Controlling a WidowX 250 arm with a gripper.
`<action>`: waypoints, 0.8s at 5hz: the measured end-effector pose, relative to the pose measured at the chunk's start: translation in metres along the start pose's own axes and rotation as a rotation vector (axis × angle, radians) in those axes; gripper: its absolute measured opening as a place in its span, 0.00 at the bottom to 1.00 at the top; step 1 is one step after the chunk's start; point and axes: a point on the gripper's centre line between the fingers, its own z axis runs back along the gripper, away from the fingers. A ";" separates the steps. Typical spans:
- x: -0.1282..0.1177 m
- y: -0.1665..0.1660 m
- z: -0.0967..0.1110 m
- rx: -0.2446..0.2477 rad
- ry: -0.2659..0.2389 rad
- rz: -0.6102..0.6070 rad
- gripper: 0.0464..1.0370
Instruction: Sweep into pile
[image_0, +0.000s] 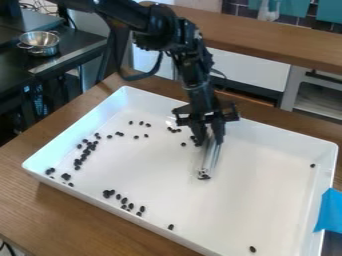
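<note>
The gripper (208, 131) hangs over the upper middle of a large white tray (267, 200), shut on a slim, shiny, silvery tool (210, 156) that points down to the tray floor. Several dark beans (204, 175) lie at the tool's lower end. More dark beans are scattered about: a curved band (85, 154) on the left, a row (124, 200) near the front left wall, and others (175, 130) just left of the gripper. Single beans lie apart, one (252, 249) at the front right and one (312, 165) by the right wall.
Raised walls surround the tray, which stands on a wooden table (60, 210). Blue tape (330, 212) covers part of its right edge. A metal colander (39, 43) sits on a dark counter at the upper left, and a wooden counter (267, 35) runs behind.
</note>
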 end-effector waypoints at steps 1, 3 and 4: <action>0.000 0.019 0.004 0.017 -0.003 0.009 0.33; 0.010 0.071 0.016 0.080 -0.019 0.030 0.33; 0.017 0.104 0.024 0.136 -0.004 0.021 0.33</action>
